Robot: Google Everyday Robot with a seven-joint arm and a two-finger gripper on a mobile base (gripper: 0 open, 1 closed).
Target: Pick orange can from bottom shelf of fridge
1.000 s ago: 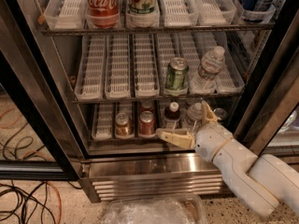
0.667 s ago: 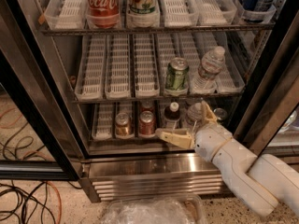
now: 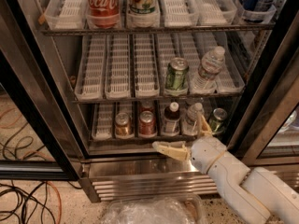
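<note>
Camera view: claw [image 3: 178,132] sits low at the front of the fridge [image 3: 140,174], just outside the bottom shelf [image 3: 103,127], spread wide and holding nothing. One finger [image 3: 170,149] lies flat pointing left over the sill, the other sticks up in front of the clear bottle [image 3: 190,120]. Orange can [image 3: 123,125] stands upright on the bottom shelf, second lane from the left, just beside the red can [image 3: 147,123] on its right, with the dark bottle [image 3: 171,119] next over; claw is right of it, not touching.
</note>
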